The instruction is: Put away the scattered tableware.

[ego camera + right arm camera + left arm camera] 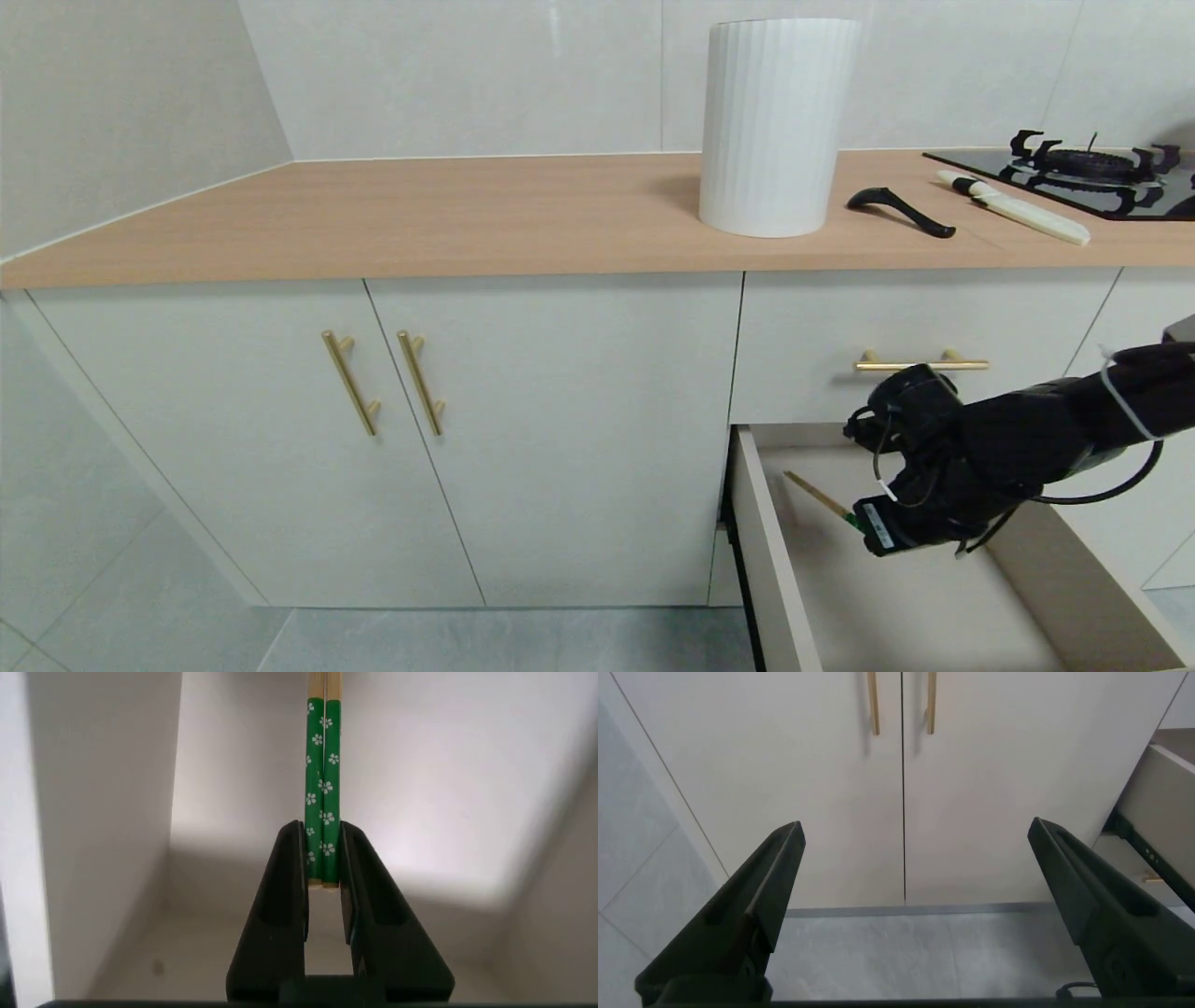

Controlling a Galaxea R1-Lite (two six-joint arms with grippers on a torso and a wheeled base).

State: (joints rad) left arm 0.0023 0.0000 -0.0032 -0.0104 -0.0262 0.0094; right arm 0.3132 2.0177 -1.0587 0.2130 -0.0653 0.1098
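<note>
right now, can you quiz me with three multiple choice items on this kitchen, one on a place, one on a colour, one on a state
1. Where does the right gripper hold the chopsticks?
A in a sink
B over the open drawer
C on a dining table

2. What colour are the chopsticks' patterned ends?
A red
B blue
C green

3. How is the left gripper?
A shut on a fork
B open, holding nothing
C shut on a plate

Answers: 1 B, the head view shows it above the pulled-out drawer; 2 C, green with white flowers; 3 B, its fingers stand wide apart.
</note>
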